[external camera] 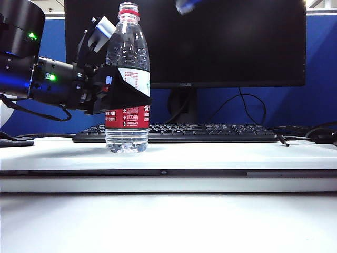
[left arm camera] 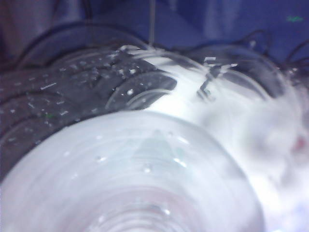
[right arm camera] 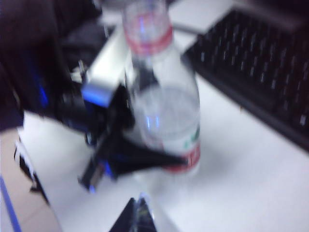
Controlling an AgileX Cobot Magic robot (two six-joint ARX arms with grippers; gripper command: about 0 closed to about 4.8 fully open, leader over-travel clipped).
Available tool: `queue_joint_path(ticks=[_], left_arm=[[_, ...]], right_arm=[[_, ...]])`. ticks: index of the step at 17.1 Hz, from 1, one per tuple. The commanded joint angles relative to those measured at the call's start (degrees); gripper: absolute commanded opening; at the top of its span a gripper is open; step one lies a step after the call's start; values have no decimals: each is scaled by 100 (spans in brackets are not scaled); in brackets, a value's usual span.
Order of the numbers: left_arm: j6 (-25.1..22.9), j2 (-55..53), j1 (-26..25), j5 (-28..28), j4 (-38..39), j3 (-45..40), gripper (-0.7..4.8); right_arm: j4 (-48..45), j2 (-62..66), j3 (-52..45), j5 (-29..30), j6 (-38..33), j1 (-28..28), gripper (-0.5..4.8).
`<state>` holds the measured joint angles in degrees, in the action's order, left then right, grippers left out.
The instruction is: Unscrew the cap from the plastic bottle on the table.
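The left tool (external camera: 124, 87) pinches the "SPRING"-labelled plastic bottle (external camera: 127, 58); the right tool (right arm camera: 137, 215) is pressed together.

right hand (external camera: 187, 5) blurred, cut off at exterior view's top

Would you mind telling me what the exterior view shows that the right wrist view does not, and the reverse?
Only the exterior view shows the monitor and the table's front ledge. Only the right wrist view shows the right gripper, shut, seen from above, and the table's side edge. Both show the bottle upright with its neck bare, the left gripper clamped around it, and the keyboard.
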<state>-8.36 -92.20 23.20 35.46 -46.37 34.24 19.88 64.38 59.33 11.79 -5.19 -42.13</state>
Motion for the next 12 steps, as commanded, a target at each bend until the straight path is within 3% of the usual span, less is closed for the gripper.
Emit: queue_joint_path(ticks=[1,12], left_arm=[[-22,-39,-9,-74,345,-42,317],[-22,-39,-11,-76,345,-42,317]], right_arm=[[-588,-20,13,-15,-79,-7,-1],[-662,-20,13,-28,-79,-7,-1]])
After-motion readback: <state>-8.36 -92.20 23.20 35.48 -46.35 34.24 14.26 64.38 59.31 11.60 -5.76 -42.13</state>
